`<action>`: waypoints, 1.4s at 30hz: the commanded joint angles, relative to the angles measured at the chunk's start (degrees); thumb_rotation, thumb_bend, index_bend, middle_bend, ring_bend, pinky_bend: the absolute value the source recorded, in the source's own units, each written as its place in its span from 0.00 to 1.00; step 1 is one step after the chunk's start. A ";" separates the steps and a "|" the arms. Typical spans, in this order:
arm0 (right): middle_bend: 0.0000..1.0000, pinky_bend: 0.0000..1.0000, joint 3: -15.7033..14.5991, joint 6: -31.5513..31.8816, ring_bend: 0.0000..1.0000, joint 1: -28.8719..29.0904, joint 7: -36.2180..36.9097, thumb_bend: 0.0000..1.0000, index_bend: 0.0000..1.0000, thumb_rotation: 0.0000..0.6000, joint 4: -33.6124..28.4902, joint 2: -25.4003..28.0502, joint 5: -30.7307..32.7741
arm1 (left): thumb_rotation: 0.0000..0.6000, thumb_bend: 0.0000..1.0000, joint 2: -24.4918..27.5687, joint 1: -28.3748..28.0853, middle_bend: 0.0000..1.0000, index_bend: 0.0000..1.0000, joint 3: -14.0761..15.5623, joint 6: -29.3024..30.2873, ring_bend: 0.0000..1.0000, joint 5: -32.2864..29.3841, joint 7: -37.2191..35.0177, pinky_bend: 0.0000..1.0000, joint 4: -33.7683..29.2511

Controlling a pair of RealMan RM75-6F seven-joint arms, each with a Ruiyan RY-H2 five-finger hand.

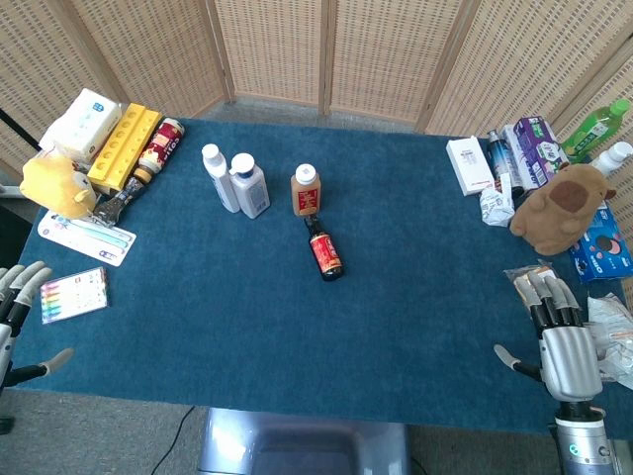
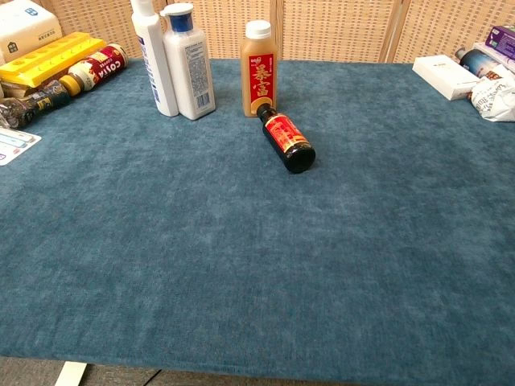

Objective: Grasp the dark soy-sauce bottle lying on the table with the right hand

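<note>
The dark soy-sauce bottle point(image 1: 323, 251) point(image 2: 286, 137) with a red label lies on its side on the blue table cloth, its neck pointing at the brown drink bottle behind it. My right hand point(image 1: 562, 341) hovers over the table's front right corner, fingers spread and holding nothing, well to the right of the bottle. At the left edge of the head view, my left hand point(image 1: 17, 307) is open beside the front left corner. The chest view shows neither hand.
A brown drink bottle point(image 1: 306, 189) and two white bottles point(image 1: 236, 179) stand just behind the soy-sauce bottle. A plush toy point(image 1: 561, 209), boxes and bottles crowd the right edge. A yellow toy point(image 1: 56, 184), snack boxes and a marker pack point(image 1: 73, 294) sit on the left.
</note>
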 commanded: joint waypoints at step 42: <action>0.00 0.00 18.60 -23.05 0.00 30.11 -26.42 0.00 0.00 1.00 11.12 -37.98 22.61 | 1.00 0.00 -0.33 -0.57 0.00 0.01 -1.09 -1.91 0.00 -3.87 -0.37 0.00 1.18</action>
